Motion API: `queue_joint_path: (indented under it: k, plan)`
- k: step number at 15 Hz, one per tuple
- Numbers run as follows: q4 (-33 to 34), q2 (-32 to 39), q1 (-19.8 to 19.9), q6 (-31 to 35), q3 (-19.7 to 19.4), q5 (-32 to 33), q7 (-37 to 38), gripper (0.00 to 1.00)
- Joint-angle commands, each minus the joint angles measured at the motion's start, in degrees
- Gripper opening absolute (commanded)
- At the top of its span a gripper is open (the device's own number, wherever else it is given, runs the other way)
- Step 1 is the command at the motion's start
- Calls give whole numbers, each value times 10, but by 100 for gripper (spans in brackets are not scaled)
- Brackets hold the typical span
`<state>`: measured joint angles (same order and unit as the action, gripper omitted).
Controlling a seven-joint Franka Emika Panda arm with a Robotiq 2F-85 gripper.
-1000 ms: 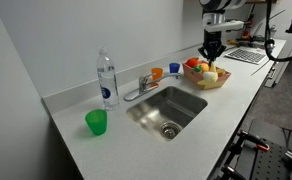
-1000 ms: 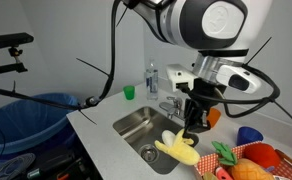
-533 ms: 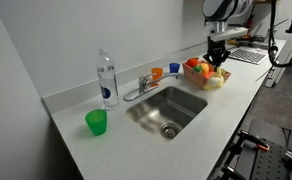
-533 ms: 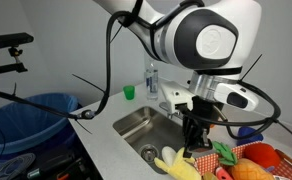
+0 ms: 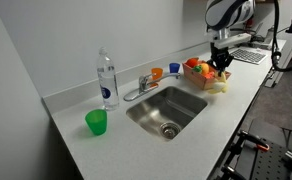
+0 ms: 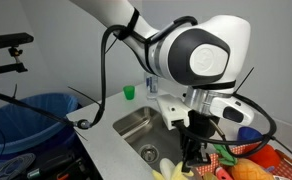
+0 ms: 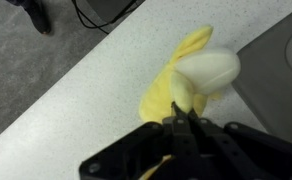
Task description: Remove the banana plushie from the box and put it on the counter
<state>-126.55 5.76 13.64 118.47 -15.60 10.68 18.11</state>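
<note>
The banana plushie point(image 7: 191, 75) is yellow with a pale tip. It hangs from my gripper point(image 7: 179, 122), which is shut on its yellow fabric, low over the pale counter point(image 7: 76, 90). In an exterior view the plushie point(image 6: 172, 172) hangs over the counter under the gripper point(image 6: 193, 156), between the sink and the box. In an exterior view the gripper point(image 5: 222, 68) is low beside the brown box point(image 5: 208, 82), which holds red and orange toy fruits. I cannot tell whether the plushie touches the counter.
The steel sink point(image 5: 168, 110) with its tap point(image 5: 142, 86) sits mid-counter. A water bottle point(image 5: 107, 80) and a green cup point(image 5: 96, 122) stand beyond it. Orange and blue cups point(image 5: 165, 71) stand by the wall. A blue bin point(image 6: 26, 115) is on the floor.
The gripper has moved from above the box down and out toward the counter's front edge, carrying the banana plushie with it.
</note>
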Motion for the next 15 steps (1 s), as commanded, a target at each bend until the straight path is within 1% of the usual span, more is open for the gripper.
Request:
queue_joint_path:
  k: [1,2,6,11,12,13,15]
  plan:
    - [-17,-18,2,7,-4,14,1,28]
    - [-16,-18,2,6,-4,13,1,29]
    - [-13,-16,2,6,-4,12,5,58]
    - [6,-17,3,-3,-2,-9,0,95]
    - [11,-19,2,-3,-2,-13,6,100]
    - [8,-4,1,-1,-1,-2,2,86]
    - [12,-7,2,-1,-1,-4,2,100]
